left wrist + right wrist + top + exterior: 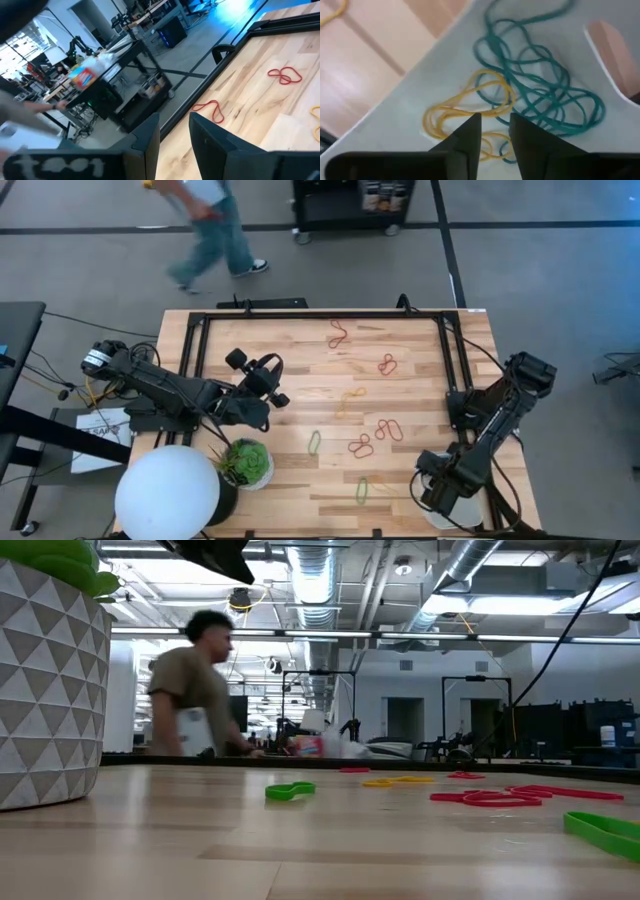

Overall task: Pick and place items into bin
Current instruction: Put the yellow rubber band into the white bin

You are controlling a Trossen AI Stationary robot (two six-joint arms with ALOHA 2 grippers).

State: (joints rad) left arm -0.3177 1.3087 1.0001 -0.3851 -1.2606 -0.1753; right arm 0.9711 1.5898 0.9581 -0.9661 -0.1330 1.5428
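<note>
The right gripper point(494, 131) hangs directly over the bin point(410, 92), its fingers slightly apart and empty above yellow bands point(465, 107) and teal bands point(540, 95) lying inside. Judged a release: lift straight up so nothing snags. Beyond the bin, red bands point(375, 435) and green bands point(314, 442) wait on the worktop point(300, 370). Farthest from the bin, the left gripper point(175, 135) idles, fingers parted.
</note>
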